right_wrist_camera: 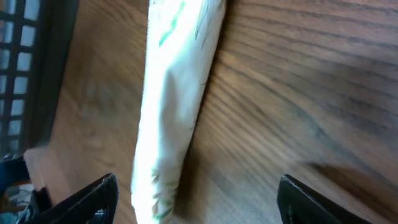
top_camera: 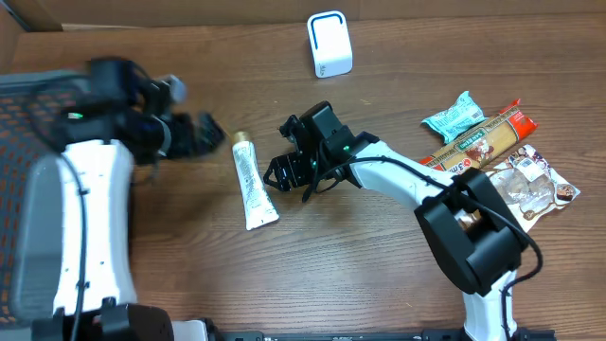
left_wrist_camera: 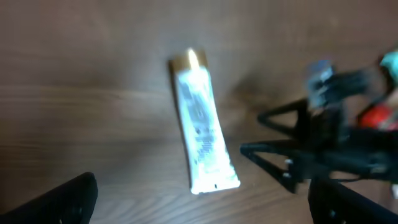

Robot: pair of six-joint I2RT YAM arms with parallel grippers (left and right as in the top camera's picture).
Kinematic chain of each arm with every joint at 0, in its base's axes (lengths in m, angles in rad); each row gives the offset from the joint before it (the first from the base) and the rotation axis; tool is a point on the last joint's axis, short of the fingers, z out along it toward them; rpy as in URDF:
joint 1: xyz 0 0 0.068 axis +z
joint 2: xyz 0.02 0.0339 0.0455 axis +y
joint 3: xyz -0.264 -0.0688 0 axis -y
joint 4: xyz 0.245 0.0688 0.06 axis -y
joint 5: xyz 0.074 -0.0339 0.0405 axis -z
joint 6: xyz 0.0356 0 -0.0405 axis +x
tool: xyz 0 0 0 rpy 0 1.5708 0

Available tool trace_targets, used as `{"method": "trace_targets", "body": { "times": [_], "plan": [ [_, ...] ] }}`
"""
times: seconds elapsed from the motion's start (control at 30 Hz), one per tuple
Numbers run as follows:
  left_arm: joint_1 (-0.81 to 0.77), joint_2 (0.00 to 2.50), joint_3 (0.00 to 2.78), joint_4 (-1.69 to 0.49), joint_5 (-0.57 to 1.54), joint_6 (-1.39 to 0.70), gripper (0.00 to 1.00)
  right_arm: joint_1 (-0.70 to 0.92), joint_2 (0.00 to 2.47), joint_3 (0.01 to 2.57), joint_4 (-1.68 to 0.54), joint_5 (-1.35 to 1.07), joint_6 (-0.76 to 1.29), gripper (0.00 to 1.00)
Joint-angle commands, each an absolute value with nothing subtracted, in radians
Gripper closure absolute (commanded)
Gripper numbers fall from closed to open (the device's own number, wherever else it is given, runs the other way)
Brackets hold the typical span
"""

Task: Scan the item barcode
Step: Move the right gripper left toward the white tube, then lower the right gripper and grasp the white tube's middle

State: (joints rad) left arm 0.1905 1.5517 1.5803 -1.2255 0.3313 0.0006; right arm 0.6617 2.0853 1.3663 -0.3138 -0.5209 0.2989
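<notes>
The item is a white tube (top_camera: 254, 180) with a gold cap, lying flat on the wooden table. My right gripper (top_camera: 287, 182) stands open just right of the tube's lower half. In the right wrist view the tube (right_wrist_camera: 174, 112) runs between the spread fingers (right_wrist_camera: 93, 202), closer to the left one and untouched by the right one. My left gripper (top_camera: 208, 133) hovers open to the upper left of the cap. Its view looks down on the tube (left_wrist_camera: 202, 124), with the right gripper (left_wrist_camera: 298, 155) beside it. A white box-shaped scanner (top_camera: 329, 44) stands at the back.
Snack packets lie at the right: a teal one (top_camera: 453, 116), a long red-orange pack (top_camera: 483, 137) and a clear bag (top_camera: 530, 185). A black mesh basket (top_camera: 19, 104) sits at the far left. Cardboard walls border the back.
</notes>
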Motion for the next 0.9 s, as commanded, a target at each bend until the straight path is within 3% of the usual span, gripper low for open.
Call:
{"method": "trace_targets", "body": {
  "times": [0.0, 0.17, 0.3, 0.4, 0.7, 0.87],
  "plan": [
    [0.244, 1.546, 1.732, -1.264, 0.326, 0.004, 0.0, 0.7, 2.115, 1.359, -0.271, -0.517, 0.315, 0.22],
    [0.257, 1.541, 1.802, -1.278, 0.326, 0.004, 0.0, 0.76, 2.144, 1.359, -0.205, -0.456, 0.315, 0.24],
    [0.255, 1.543, 1.802, -1.29, 0.305, 0.004, 0.0, 0.794, 2.162, 1.359, -0.183, -0.402, 0.321, 0.35],
    [0.255, 1.543, 1.802, -1.291, 0.303, 0.004, 0.0, 0.812, 2.166, 1.359, -0.184, -0.35, 0.329, 0.47],
    [0.255, 1.543, 1.802, -1.29, 0.303, 0.004, 0.0, 0.835, 2.177, 1.359, -0.204, -0.34, 0.395, 0.96],
    [0.255, 1.543, 1.802, -1.29, 0.303, 0.004, 0.0, 0.797, 2.147, 1.396, -0.294, -0.463, 0.399, 0.96]
  ]
}}
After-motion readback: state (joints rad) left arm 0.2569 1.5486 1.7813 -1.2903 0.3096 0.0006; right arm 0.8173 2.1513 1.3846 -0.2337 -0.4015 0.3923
